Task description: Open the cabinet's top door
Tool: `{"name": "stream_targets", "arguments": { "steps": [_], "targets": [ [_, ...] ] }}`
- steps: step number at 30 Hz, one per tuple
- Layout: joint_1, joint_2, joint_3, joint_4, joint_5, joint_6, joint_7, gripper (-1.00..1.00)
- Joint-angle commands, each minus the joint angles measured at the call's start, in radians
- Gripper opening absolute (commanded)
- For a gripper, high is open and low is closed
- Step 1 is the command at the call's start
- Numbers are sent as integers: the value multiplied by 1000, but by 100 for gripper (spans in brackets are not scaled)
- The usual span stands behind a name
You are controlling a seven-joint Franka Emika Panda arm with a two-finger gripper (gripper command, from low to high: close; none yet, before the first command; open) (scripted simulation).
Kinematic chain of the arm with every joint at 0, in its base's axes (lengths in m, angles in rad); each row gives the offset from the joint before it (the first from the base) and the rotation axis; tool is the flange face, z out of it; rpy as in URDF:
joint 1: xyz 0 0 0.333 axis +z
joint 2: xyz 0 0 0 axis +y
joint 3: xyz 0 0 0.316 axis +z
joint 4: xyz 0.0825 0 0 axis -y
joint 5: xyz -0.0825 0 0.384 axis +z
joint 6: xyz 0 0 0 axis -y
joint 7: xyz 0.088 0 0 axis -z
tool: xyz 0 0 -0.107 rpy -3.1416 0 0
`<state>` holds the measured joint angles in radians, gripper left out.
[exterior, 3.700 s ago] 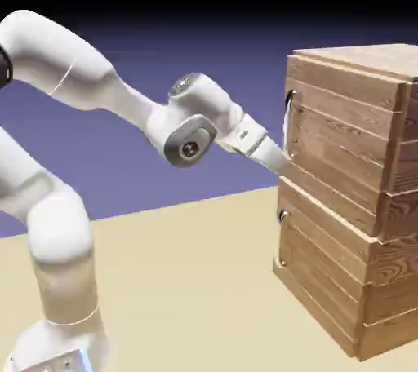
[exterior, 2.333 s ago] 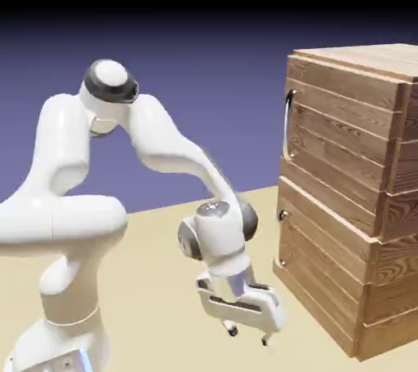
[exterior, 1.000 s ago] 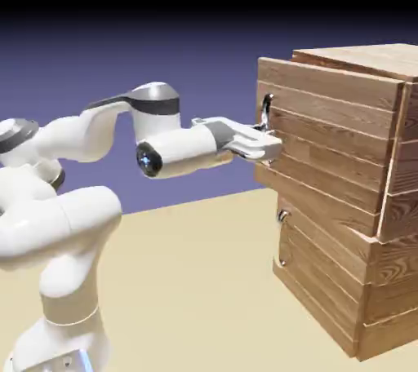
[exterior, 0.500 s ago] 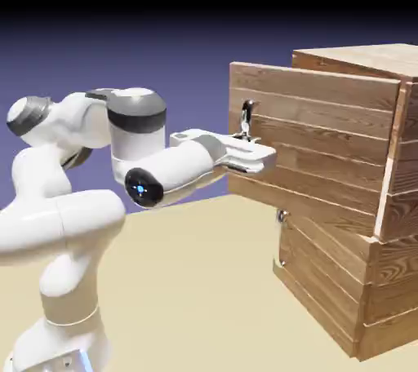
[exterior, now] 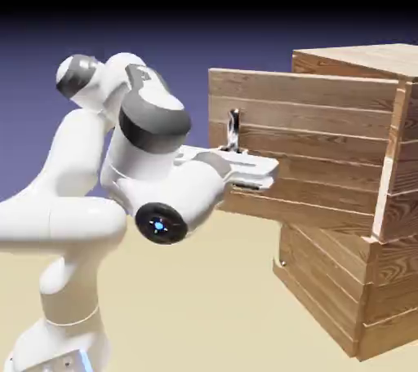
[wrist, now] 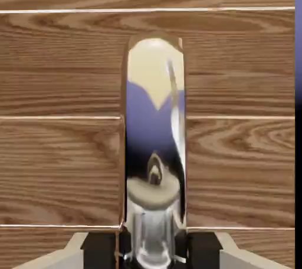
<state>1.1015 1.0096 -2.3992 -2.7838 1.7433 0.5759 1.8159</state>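
The light-brown plank cabinet (exterior: 359, 281) stands at the exterior view's right. Its top door (exterior: 318, 158) is swung well out from the cabinet's front toward the left, hinged at its right edge. My gripper (exterior: 237, 152) is shut on the door's thin silver bar handle (exterior: 234, 127), whose upper end rises above the hand. In the hand view the shiny handle (wrist: 154, 126) runs up the middle against the door's planks (wrist: 59, 161), clamped at the bottom by my gripper (wrist: 152, 251) between its dark fingers (wrist: 100, 249).
Under the open door sits the lower panel (exterior: 322, 281), closed, with its small handle (exterior: 282, 263). The white arm (exterior: 147, 191) folds up at the left over the tan table (exterior: 204, 313). At the hand view's right edge a blue backdrop strip (wrist: 298, 38) shows.
The door has swung farther open to the left with my gripper still on its handle. The arm has folded back toward its base, its elbow rising.
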Motion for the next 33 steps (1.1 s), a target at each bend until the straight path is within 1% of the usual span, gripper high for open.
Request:
{"name": "stream_targets", "arguments": {
  "steps": [1,7,15,20,25,29,33],
  "targets": [
    [-32,-31,14,29,-44,-21,-40,-100],
    [-187,-234,116,220,-303,-69,-259,-100],
    [-331,-524,288,460,-566,-13,-395,-100],
    [-408,-705,413,578,-680,50,-386,-100],
    [-444,-886,511,651,-765,134,-325,-100],
    [-413,-1031,533,692,-826,204,-257,-100],
    [-339,-1176,514,743,-893,258,-187,-100]
  ]
}}
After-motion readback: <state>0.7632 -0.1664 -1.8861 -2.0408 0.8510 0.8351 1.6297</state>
